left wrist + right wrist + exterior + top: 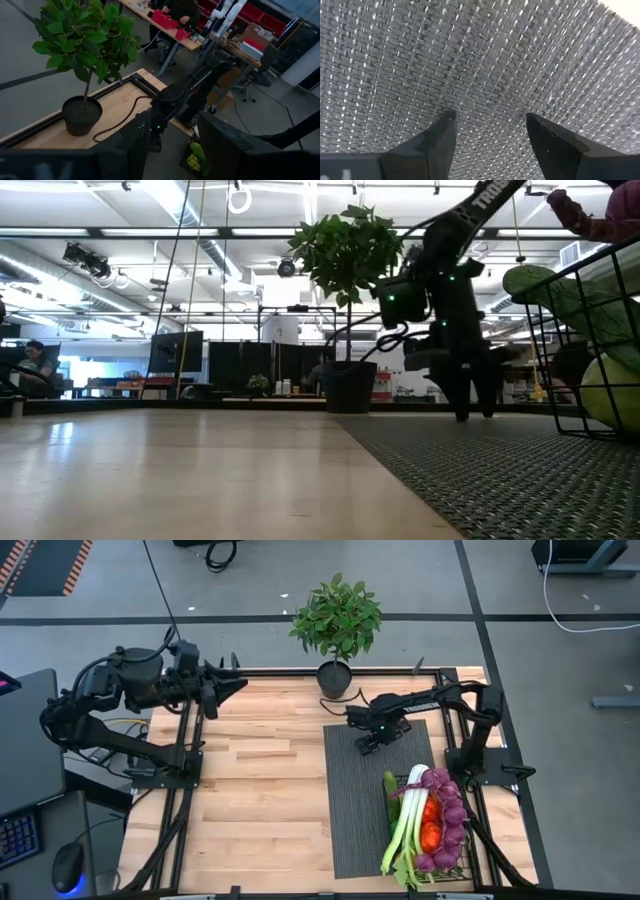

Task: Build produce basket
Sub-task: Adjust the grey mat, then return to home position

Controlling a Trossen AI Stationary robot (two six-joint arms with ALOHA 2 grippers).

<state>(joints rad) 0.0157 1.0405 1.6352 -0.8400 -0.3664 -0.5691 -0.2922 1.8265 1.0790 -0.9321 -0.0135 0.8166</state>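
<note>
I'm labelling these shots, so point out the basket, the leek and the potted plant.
basket (467,865): high view, on its wire rim at the near right corner.
leek (409,822): high view, on the white stalk.
potted plant (336,618): high view, on the leaves.

Right gripper (368,745) hangs right of centre in the high view, jaws apart, empty; left gripper (238,683) waits upper left, parted.
</note>
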